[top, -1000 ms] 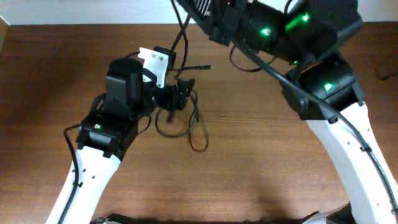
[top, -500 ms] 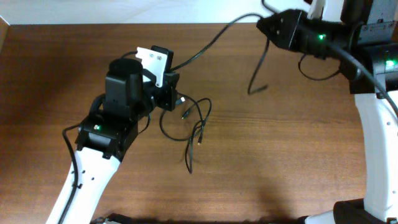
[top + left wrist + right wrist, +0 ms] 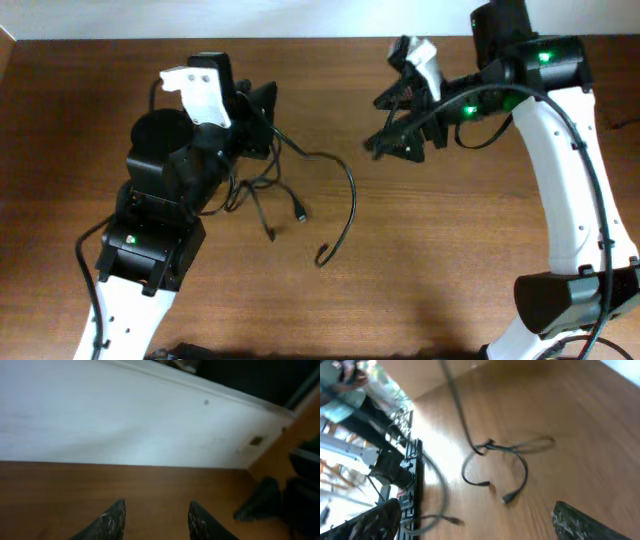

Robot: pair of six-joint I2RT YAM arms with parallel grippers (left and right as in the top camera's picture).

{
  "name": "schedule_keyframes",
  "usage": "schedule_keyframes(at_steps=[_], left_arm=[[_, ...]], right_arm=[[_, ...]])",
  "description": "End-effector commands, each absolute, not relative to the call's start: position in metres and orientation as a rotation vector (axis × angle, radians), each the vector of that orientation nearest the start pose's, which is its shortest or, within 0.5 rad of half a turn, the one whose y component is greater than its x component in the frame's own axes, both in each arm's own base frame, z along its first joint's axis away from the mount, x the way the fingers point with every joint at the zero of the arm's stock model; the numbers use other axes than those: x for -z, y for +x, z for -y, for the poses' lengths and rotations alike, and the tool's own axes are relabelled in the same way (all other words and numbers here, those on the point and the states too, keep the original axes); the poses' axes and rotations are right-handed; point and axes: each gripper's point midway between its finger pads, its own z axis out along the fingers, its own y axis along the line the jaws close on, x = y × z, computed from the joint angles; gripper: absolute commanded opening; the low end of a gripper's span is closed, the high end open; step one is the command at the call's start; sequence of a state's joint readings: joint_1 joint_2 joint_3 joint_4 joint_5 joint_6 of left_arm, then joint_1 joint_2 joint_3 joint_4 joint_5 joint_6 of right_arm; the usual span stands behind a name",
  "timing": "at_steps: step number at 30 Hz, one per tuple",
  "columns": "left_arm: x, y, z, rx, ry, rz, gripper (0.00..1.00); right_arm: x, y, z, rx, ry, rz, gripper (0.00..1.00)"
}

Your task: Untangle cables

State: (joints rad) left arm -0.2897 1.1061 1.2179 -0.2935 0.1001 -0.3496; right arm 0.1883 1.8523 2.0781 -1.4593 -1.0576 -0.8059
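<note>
the left claw [image 3: 156, 521] is spread, nothing showing between its fingertips [image 3: 114, 519]. the right claw [image 3: 475, 522] is spread wide as well, above the table [image 3: 450, 270]. one cable hangs from the left claw, the others lie in loose loops on the table, well apart from the right.

The brown wooden table [image 3: 430, 270] carries loose black cables [image 3: 352, 195], spread left of centre, plug ends pointing near.
</note>
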Motion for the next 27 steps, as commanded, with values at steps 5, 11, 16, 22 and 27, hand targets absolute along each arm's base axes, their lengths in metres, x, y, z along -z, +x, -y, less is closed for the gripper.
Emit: schedule_keyframes(at_steps=[5,11,16,22,27], left_arm=[[-0.432,0.361,0.101,0.673,-0.313,-1.658,0.4],[-0.486,0.349,0.116,0.765,-0.188,-1.544,0.42],[-0.456,0.365,0.134,0.728,-0.068,-1.647,0.44],[-0.447,0.389,0.141,0.687,-0.022,-1.643,0.44],[-0.473,0.38,0.149,0.764,0.009,-1.593,0.44]], right_arm=[[-0.355,0.317,-0.26,-1.136,-1.49,-1.534,0.96],[-0.365,0.319,-0.274,-1.164,-1.471,-1.498,0.97],[-0.384,0.323,-0.302,-1.23,-1.397,-1.51,0.99],[-0.372,0.341,-0.3,-1.12,-1.356,-1.612,0.99],[-0.362,0.356,-0.298,-1.039,-1.332,-1.664,0.99]])
